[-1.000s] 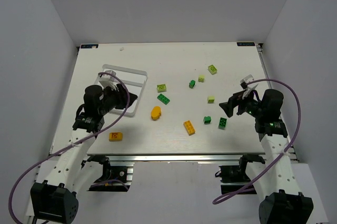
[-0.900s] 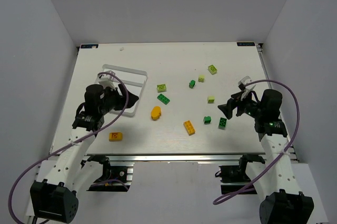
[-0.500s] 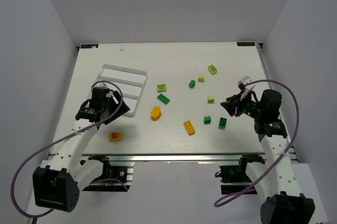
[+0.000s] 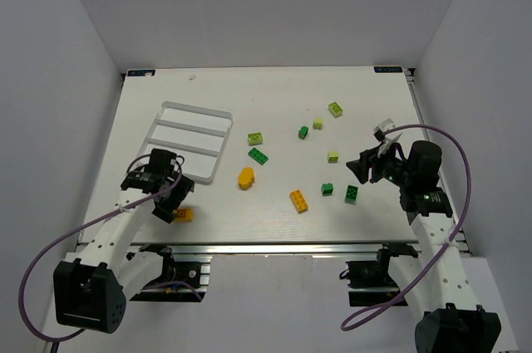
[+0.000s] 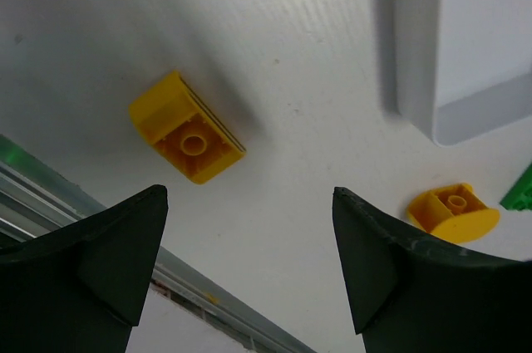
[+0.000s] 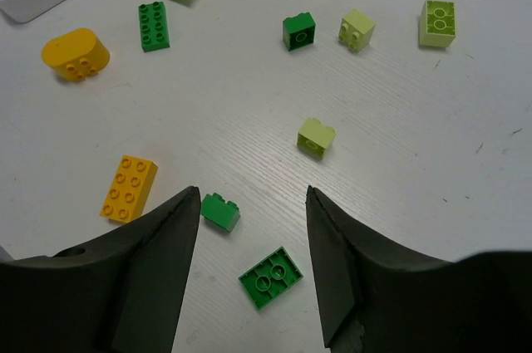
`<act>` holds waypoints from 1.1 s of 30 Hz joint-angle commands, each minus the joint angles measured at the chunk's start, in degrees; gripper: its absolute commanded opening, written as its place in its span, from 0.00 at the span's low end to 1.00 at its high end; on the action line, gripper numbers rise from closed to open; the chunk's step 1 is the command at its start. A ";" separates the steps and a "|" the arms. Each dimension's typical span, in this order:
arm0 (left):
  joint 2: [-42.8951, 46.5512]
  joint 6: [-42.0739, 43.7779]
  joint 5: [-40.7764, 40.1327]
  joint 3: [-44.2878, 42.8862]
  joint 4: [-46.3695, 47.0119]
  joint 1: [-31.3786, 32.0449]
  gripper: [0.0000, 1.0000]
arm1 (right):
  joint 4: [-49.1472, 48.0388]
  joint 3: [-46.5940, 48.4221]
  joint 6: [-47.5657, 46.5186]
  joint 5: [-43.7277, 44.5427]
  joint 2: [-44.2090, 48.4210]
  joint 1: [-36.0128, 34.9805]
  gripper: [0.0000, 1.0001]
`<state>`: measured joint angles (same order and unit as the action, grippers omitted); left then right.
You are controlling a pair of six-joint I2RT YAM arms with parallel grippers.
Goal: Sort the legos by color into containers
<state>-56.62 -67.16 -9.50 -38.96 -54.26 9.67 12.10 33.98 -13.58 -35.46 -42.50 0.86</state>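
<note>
Left gripper [image 5: 249,195] hangs spread wide and empty just above a yellow brick [image 5: 189,130] near the left end of the worktop's [image 4: 249,87] front edge. Right gripper [image 6: 252,191], jaws also parted on nothing, hovers over the right side. The white divided tray [image 4: 198,109] lies by the left edge. Remaining legos [image 4: 332,156] sit scattered across the middle and right: a rounded yellow piece [image 4: 246,177], an orange brick [image 4: 298,200], dark green bricks [image 4: 258,155] and lime bricks [image 4: 256,138].

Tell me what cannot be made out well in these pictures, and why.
- Top view: the left gripper partly covers one orange-yellow studded plastic brick.
- Left wrist view: the frame edge cuts off the shallow white plastic tray and a dark green brick.
</note>
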 commanded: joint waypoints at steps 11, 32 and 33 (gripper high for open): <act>-0.42 -10.01 -3.33 5.64 -2.08 -0.27 0.89 | -1.64 2.41 0.49 4.61 1.81 -3.23 0.61; -1.31 -5.01 -4.48 -1.18 -1.70 0.35 0.07 | -1.99 2.06 0.40 6.02 2.34 -4.12 0.61; -0.08 -4.57 -4.39 -1.21 -2.60 0.35 0.05 | -1.99 2.06 0.40 5.93 2.25 -4.20 0.60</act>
<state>-61.84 -74.48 -12.27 -34.79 -53.82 9.85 11.97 33.98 -13.47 -29.91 -40.80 -3.09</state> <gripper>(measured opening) 0.468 0.606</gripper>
